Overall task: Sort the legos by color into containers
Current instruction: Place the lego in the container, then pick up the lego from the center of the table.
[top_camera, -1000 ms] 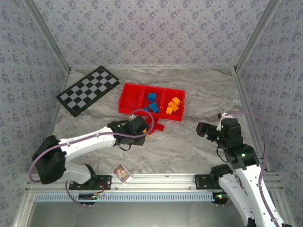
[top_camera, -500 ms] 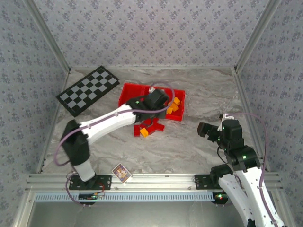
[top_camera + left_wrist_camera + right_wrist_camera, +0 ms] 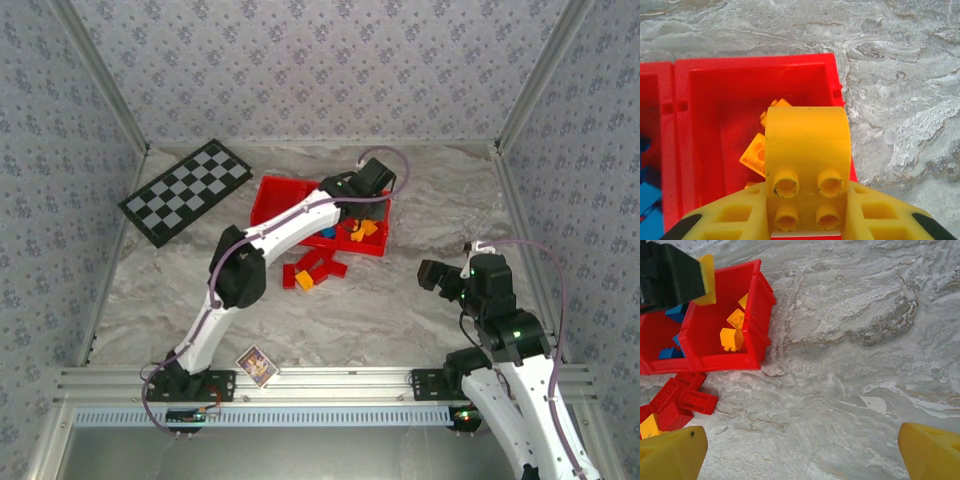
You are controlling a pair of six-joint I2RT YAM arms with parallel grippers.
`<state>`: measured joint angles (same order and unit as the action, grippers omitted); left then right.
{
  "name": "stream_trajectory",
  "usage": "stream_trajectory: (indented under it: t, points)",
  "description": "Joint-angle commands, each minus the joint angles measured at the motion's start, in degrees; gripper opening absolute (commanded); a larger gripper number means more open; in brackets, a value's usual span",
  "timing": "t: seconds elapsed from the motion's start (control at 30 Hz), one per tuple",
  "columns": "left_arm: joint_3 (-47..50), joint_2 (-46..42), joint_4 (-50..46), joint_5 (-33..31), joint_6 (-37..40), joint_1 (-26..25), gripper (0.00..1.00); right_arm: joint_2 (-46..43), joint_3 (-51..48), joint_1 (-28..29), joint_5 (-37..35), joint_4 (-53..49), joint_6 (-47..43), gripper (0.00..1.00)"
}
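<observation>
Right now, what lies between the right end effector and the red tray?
Only bare table between right end effector and red tray, seen from the right wrist view.

— Where is the shallow bright red plastic tray?
— Toward twelve o'clock on the tabletop, with three compartments side by side. Small blue plastic bricks lie in the middle one and orange-yellow plastic bricks in the three-o'clock one.
— Any loose?
— Red plastic bricks are heaped at the tray's six o'clock, with one small orange-yellow brick beside them. A studded yellow brick hangs in the jaws over the three-o'clock compartment.
</observation>
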<state>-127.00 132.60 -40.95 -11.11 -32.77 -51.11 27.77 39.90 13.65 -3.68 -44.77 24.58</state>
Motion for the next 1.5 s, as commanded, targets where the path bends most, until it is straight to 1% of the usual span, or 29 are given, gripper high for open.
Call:
stream_trajectory:
  t: [0.0, 0.1, 0.2, 0.23, 0.33, 0.4, 0.5, 0.6, 0.7, 0.8, 0.93, 1.13, 1.3, 1.37, 1.47]
  points:
    - [-5.3, 2.9, -5.1, 0.4, 1.2, 0.3, 0.26, -0.7, 0.3, 0.4, -0.8, -0.1, 0.5, 1.0]
    - [-5.8, 3.7, -5.9, 0.0, 0.7, 0.7, 0.29, -0.8, 0.4, 0.4, -0.9, -0.3, 0.4, 1.0]
    - [-4.7, 3.0, -6.3, -1.3, 0.9, 0.9, 0.37, -0.8, 0.2, 0.4, -1.2, -0.1, 0.6, 1.0]
    - [-4.0, 2.6, -6.1, -1.7, 1.1, 0.9, 0.42, -0.8, 0.1, 0.5, -1.2, 0.0, 0.6, 1.0]
    - [-2.3, 0.8, -5.2, -2.6, 1.9, 0.9, 0.63, -0.9, 0.2, 0.5, -1.2, -0.2, 0.7, 1.0]
    - [-1.1, -0.7, -4.3, -3.0, 2.7, 1.0, 0.74, -1.0, 0.3, 0.7, -1.5, -0.3, 0.7, 1.0]
    - [0.3, -3.2, -3.2, -3.4, 3.7, 1.0, 0.85, -1.3, 0.4, 0.8, -1.7, -0.4, 0.7, 1.0]
    - [2.1, -6.3, -3.1, -3.9, 4.6, 1.0, 0.91, -1.5, 0.6, 1.0, -1.8, -0.8, 0.7, 1.0]
    - [6.6, -10.9, -2.6, -4.5, 5.5, 0.9, 0.95, -1.8, 0.3, 1.5, -1.9, -0.5, 0.7, 1.0]
    - [13.9, -16.8, -1.4, -5.8, 6.6, 0.9, 0.98, -1.8, 0.0, 1.8, -1.8, 0.0, 0.7, 1.0]
    - [26.6, -25.6, 1.2, -7.1, 6.2, 0.8, 0.99, -1.0, -0.2, 1.7, -1.3, 0.3, 0.6, 1.0]
    - [45.3, -37.7, 4.5, -6.1, 4.1, 0.4, 0.98, -0.6, -0.3, 1.7, -1.5, 0.5, 0.9, 1.0]
    - [54.7, -43.4, 2.4, -7.9, -0.9, -0.3, 0.98, -0.1, -0.4, 1.7, -1.5, 0.7, 0.8, 1.0]
    - [57.4, -45.6, 1.1, -9.3, -3.7, -0.8, 0.97, 0.2, -0.4, 1.7, -1.3, 0.7, 0.9, 1.0]
    - [61.2, -48.4, 1.5, -9.5, -7.7, -1.2, 0.95, 0.7, -0.5, 1.6, -1.2, 0.7, 1.0, 1.0]
